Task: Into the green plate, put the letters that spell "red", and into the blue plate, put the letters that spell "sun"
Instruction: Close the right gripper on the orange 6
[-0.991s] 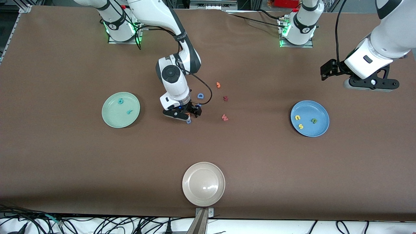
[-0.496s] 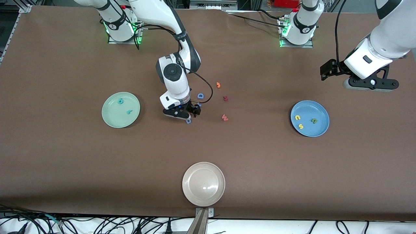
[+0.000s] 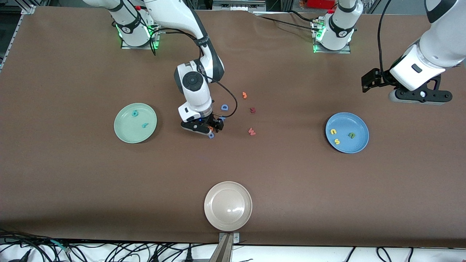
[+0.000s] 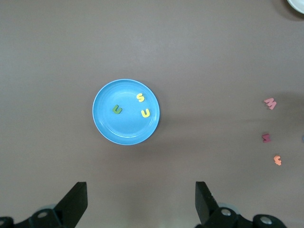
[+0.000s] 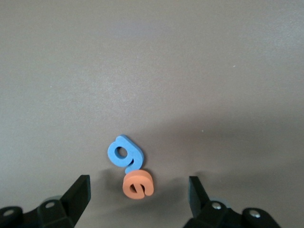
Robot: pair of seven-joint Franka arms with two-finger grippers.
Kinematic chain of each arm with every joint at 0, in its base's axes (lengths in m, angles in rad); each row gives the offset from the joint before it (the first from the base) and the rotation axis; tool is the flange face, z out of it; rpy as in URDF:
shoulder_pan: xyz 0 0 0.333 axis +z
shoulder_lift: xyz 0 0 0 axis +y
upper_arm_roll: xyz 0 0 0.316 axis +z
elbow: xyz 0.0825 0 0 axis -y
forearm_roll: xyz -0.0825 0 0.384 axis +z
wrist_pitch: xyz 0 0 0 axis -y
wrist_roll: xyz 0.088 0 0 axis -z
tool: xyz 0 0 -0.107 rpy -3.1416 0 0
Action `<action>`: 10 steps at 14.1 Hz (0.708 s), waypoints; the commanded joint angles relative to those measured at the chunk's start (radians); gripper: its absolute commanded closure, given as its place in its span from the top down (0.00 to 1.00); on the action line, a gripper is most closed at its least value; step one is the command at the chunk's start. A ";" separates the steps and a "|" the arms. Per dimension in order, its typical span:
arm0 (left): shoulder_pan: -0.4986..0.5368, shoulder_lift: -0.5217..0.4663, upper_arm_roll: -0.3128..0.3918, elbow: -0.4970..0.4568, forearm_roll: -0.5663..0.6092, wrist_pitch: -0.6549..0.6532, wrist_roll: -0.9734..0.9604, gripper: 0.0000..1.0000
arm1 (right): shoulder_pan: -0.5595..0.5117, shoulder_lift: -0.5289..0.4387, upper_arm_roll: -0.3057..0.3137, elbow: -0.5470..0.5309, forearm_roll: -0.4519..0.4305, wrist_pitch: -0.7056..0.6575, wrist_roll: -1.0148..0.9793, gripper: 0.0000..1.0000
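Observation:
My right gripper (image 3: 210,130) is low over the middle of the table and open. The orange e (image 5: 137,184) lies flat between its fingers (image 5: 80,194), touching neither. A small blue letter (image 5: 125,153) lies against the e. The green plate (image 3: 127,131) holds the teal d (image 3: 135,113) and teal r (image 3: 145,125). The blue plate (image 3: 346,122) holds the yellow u (image 3: 332,131), yellow s (image 3: 337,141) and green n (image 3: 351,135). My left gripper (image 3: 418,97) waits open and empty in the air toward the left arm's end, looking down on the blue plate (image 4: 126,128).
A blue capital D (image 3: 224,107), an orange hooked letter (image 3: 244,95) and two red letters (image 3: 253,110) (image 3: 252,131) lie beside my right gripper, toward the left arm's end. A beige plate (image 3: 214,214) sits near the table's front edge.
My right gripper has stayed low around the orange e and its fingers have come in slightly. The left arm has drifted a little toward its own end of the table.

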 commanded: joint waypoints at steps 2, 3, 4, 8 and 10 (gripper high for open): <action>0.001 0.026 0.001 0.044 -0.024 -0.023 -0.006 1.00 | 0.020 0.015 -0.012 -0.011 -0.009 0.038 0.048 0.61; 0.001 0.026 0.001 0.044 -0.024 -0.023 -0.006 1.00 | 0.020 0.015 -0.012 -0.011 -0.009 0.035 0.054 0.61; 0.003 0.026 0.001 0.046 -0.024 -0.025 -0.004 1.00 | 0.020 0.015 -0.012 -0.011 -0.009 0.035 0.056 0.62; 0.001 0.026 0.001 0.046 -0.024 -0.028 -0.006 1.00 | 0.020 0.015 -0.012 -0.011 -0.009 0.035 0.056 0.61; 0.003 0.026 0.001 0.046 -0.024 -0.030 -0.004 1.00 | 0.022 0.015 -0.012 -0.011 -0.007 0.035 0.057 0.61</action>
